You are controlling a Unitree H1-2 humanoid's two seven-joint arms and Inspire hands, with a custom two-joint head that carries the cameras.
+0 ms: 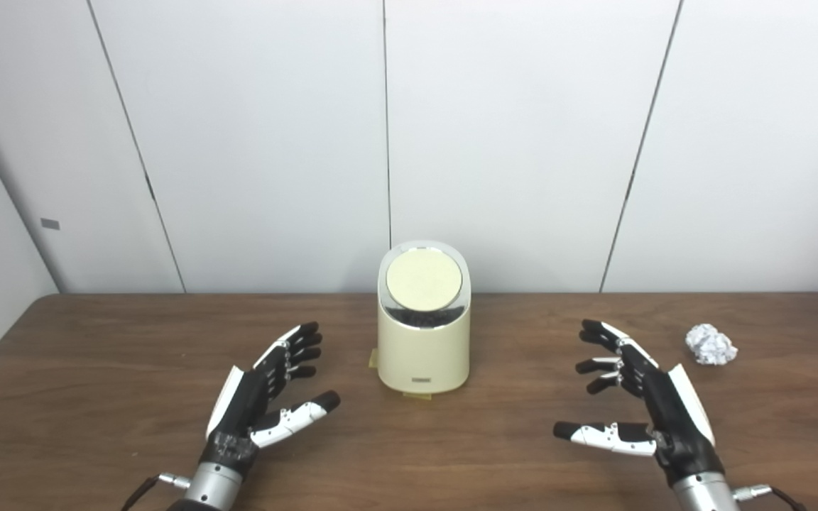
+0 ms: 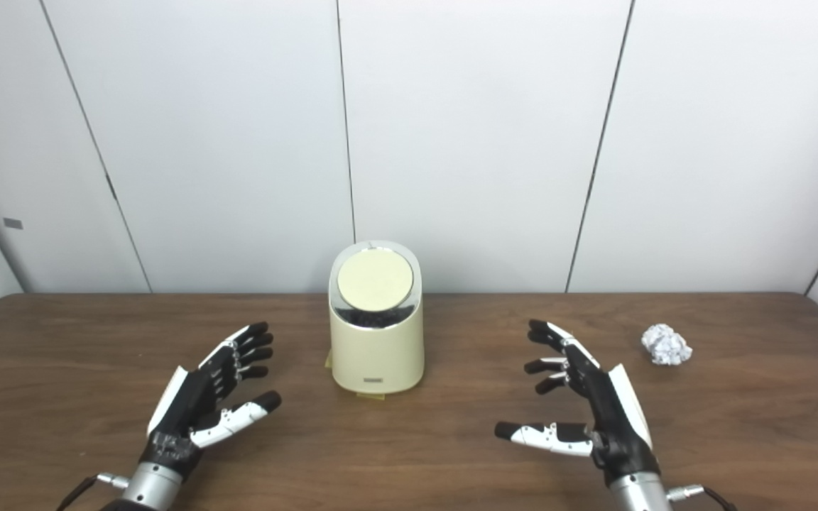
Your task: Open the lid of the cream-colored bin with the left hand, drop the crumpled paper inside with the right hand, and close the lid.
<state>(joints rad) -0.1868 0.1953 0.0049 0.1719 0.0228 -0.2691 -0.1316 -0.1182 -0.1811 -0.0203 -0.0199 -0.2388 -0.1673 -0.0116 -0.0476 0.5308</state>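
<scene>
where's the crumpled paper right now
The crumpled paper lies on the table's far right, just beyond the open right hand, well right of the bin.

Both the left hand [image 1: 260, 401] and the right hand [image 1: 640, 397] are black, with white panels along the outer edge and on the thumbs, and black fingertips. Each joins a silver metal wrist cuff, from which a thin dark cable leads outward.

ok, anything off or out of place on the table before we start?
Nothing stands out. The cream bin stands upright with its lid shut, the crumpled paper lies apart on the table, and left hand and right hand are open, holding nothing.
</scene>
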